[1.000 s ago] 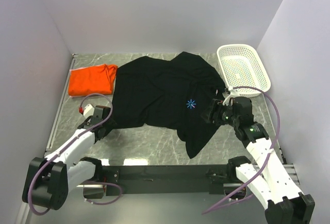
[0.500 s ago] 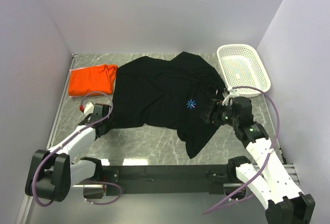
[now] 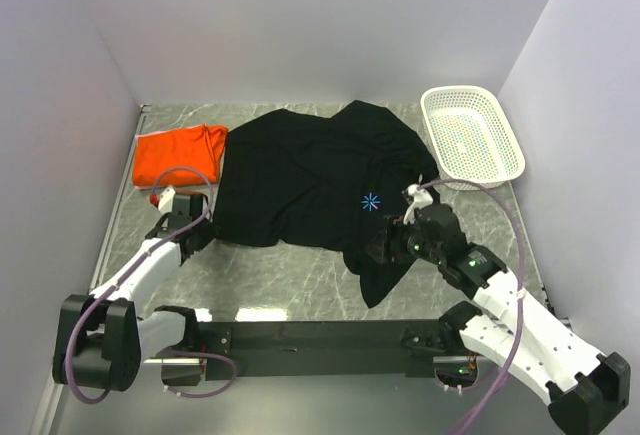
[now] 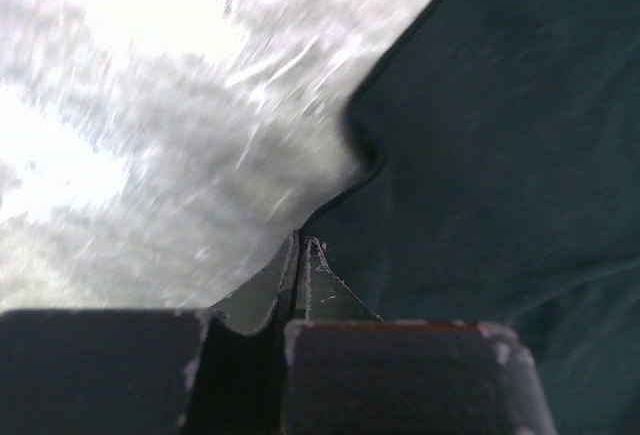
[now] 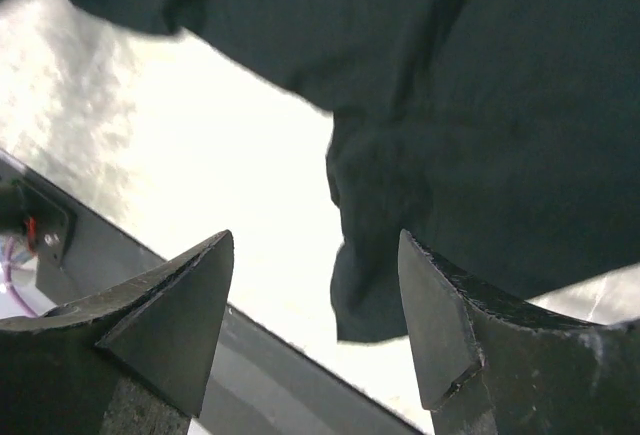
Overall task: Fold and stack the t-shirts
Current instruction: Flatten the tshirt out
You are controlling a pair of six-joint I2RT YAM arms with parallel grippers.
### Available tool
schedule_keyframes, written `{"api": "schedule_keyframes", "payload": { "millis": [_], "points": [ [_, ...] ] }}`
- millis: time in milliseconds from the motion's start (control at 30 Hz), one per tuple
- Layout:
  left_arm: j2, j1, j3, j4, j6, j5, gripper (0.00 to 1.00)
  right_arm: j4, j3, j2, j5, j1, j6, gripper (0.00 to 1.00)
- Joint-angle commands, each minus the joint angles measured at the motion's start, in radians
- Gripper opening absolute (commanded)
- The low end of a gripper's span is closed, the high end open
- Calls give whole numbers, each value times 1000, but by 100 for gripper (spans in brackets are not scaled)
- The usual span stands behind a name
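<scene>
Lifting the black t-shirt point(image 3: 310, 180), spread across the middle of the table point(image 3: 280, 275), is judged to be the step in hand. The left gripper point(image 4: 300, 245) is clenched at the near-left hem; whether cloth is caught cannot be told, so the pinch should be checked before any pull. The right gripper point(image 5: 315, 245) is held released above the near-right flap. The orange t-shirt point(image 3: 178, 157) is laid folded at the far left. No shirt is seen in the white mesh basket point(image 3: 459, 91), far right
</scene>
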Motion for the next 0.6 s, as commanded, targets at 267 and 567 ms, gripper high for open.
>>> {"api": "schedule_keyframes", "payload": {
  "millis": [267, 567],
  "points": [
    [47, 114, 72, 115, 138, 159, 1, -99, -158, -30, 187, 367, 397, 72],
    [97, 125, 56, 186, 147, 222, 1, -131, -165, 136, 391, 580, 624, 69]
  ]
}}
